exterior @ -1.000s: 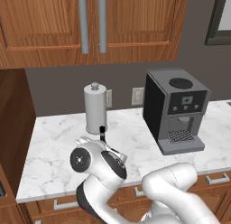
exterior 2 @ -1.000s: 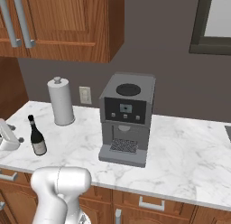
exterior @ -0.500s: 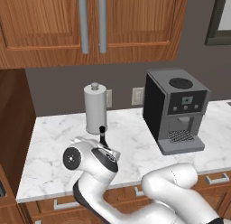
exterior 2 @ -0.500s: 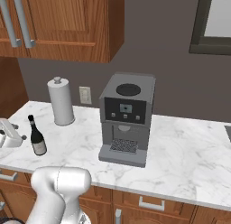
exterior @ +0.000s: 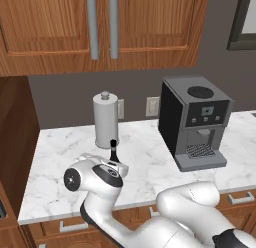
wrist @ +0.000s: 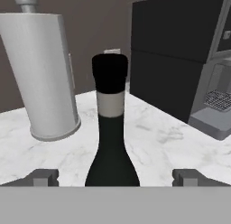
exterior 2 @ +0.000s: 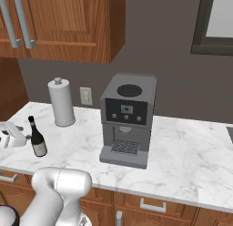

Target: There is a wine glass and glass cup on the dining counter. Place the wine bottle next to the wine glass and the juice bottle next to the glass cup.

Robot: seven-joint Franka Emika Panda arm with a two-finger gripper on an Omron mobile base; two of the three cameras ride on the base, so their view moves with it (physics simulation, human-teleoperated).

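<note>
Kitchen worktop of white grey-veined marble [exterior 2: 191,152] against a dark grey wall, wood cabinets [exterior: 145,27] with long grey handles above, wood drawer fronts with pale pulls below.

Wine bottle [exterior 2: 36,137] stands upright on the marble near the front left part of the top. Black body, slim neck, dark cap, pale band under the cap. In the hand view it rises dead centre, its base cut off by the lower edge. In the left base view just its neck and cap [exterior: 113,150] show above the robot's wrist.

Gripper [wrist: 115,178] sits level with the bottle's upper body, jaws spread wide. One dark fingertip lies on each side of the bottle, both with marble showing between tip and glass, so no contact. From the right base view the white hand [exterior 2: 12,135] lies just left of the bottle, low over the top.

Paper towel roll [exterior 2: 61,103] on its stand, upright, behind the bottle toward the wall, apart from it. Wall outlet [exterior 2: 85,96] just beside the roll.

Coffee machine [exterior 2: 129,120], dark grey, with a drip grate at its foot, stands well to the bottle's right. Dark window frame [exterior 2: 214,24] on the wall at upper right.
</note>
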